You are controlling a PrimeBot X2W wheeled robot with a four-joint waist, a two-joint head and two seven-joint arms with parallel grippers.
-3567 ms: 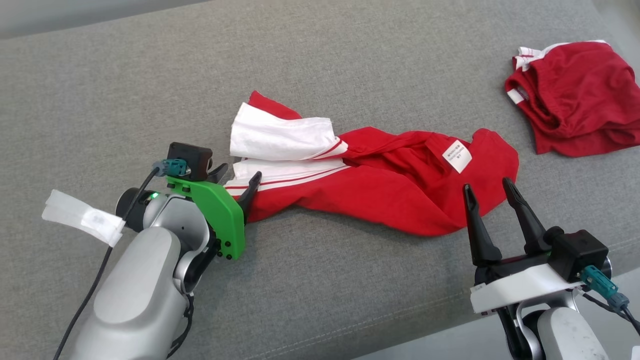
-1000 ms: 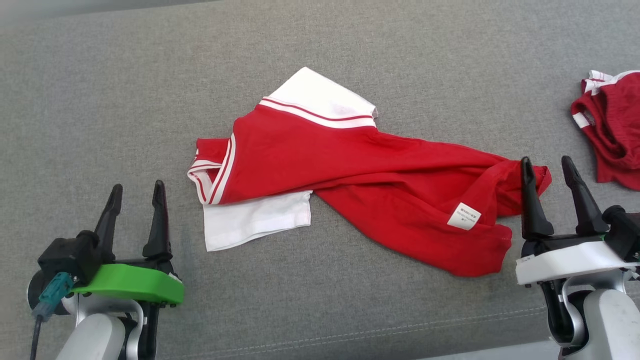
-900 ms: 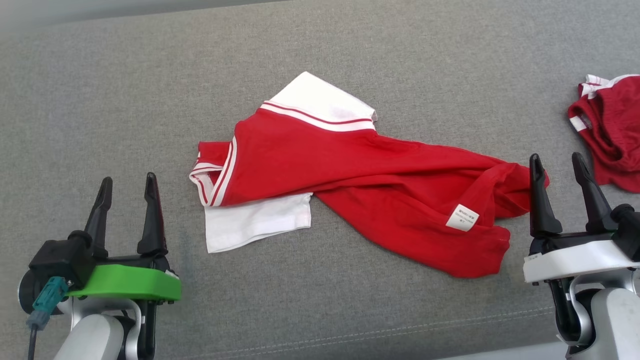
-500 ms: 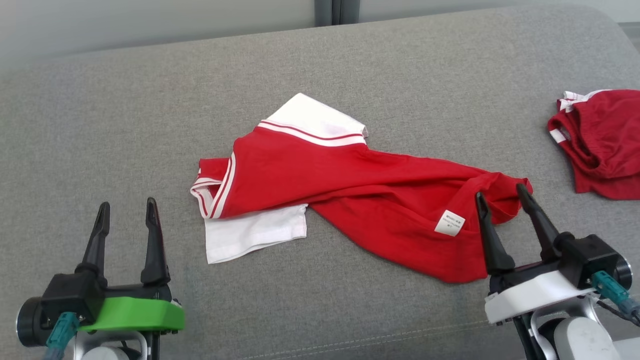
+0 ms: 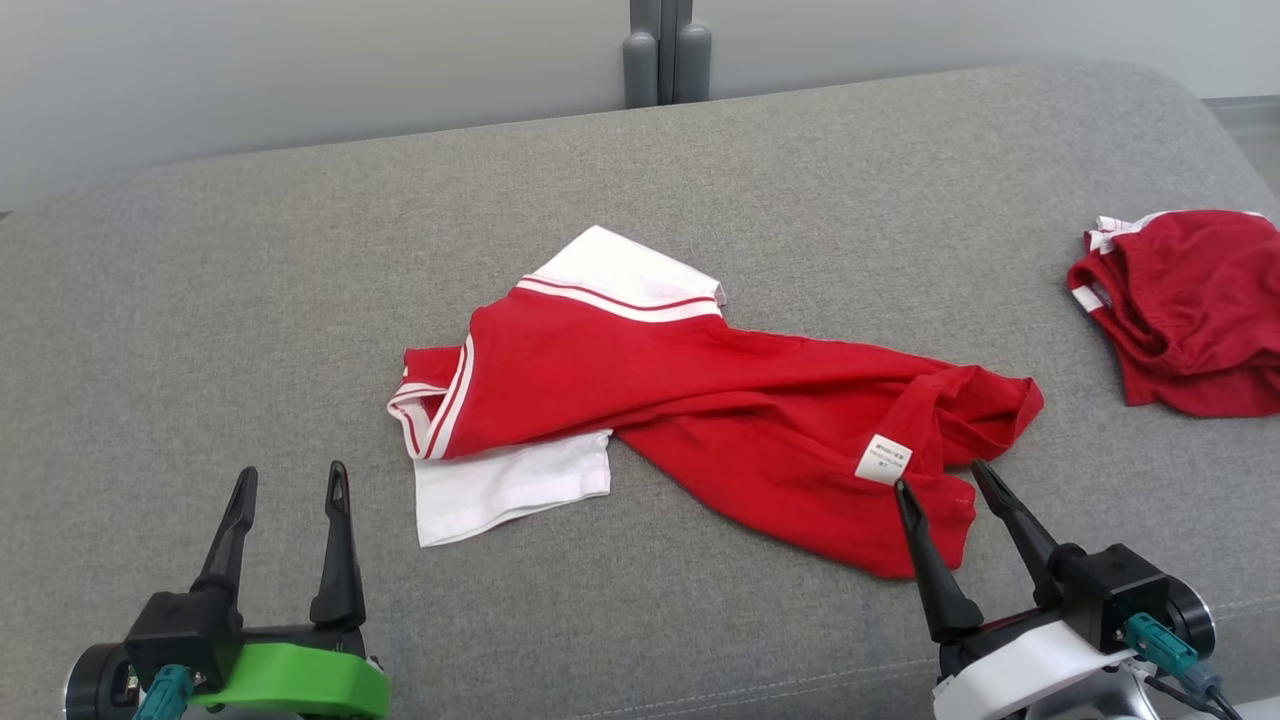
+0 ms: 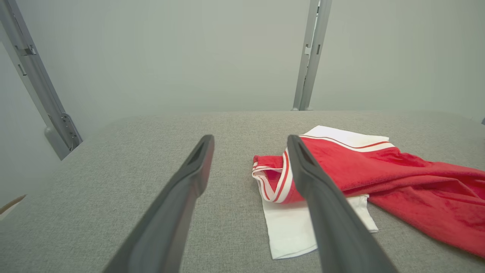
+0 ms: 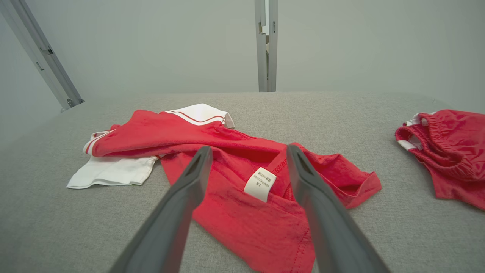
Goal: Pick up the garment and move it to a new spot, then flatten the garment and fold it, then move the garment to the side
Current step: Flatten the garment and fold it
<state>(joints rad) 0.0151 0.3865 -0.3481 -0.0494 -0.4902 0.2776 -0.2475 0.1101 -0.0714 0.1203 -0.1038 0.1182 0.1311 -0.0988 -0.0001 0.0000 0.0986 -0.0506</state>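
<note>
The garment [image 5: 700, 400] is a red shirt with white sleeves and striped trim, lying twisted and rumpled across the middle of the grey cushion [image 5: 250, 300]. Its white care label [image 5: 883, 458] faces up near the right end. My left gripper [image 5: 290, 483] is open at the lower left, a short way off the white sleeve [image 5: 510, 487]. My right gripper [image 5: 937, 478] is open at the lower right, its tips over the shirt's near right edge, empty. The left wrist view shows the collar [image 6: 274, 184]; the right wrist view shows the label [image 7: 260, 183] between my fingers.
A second red garment [image 5: 1180, 310] with white trim lies bunched at the right edge of the cushion. A grey metal post [image 5: 660, 50] stands behind the cushion against the pale wall. Open cushion surface lies to the left and in front.
The camera has tilted up, so wall and post now show. Earlier the left gripper was open at the sleeve end; it now stands apart, open. The shirt lies spread wider.
</note>
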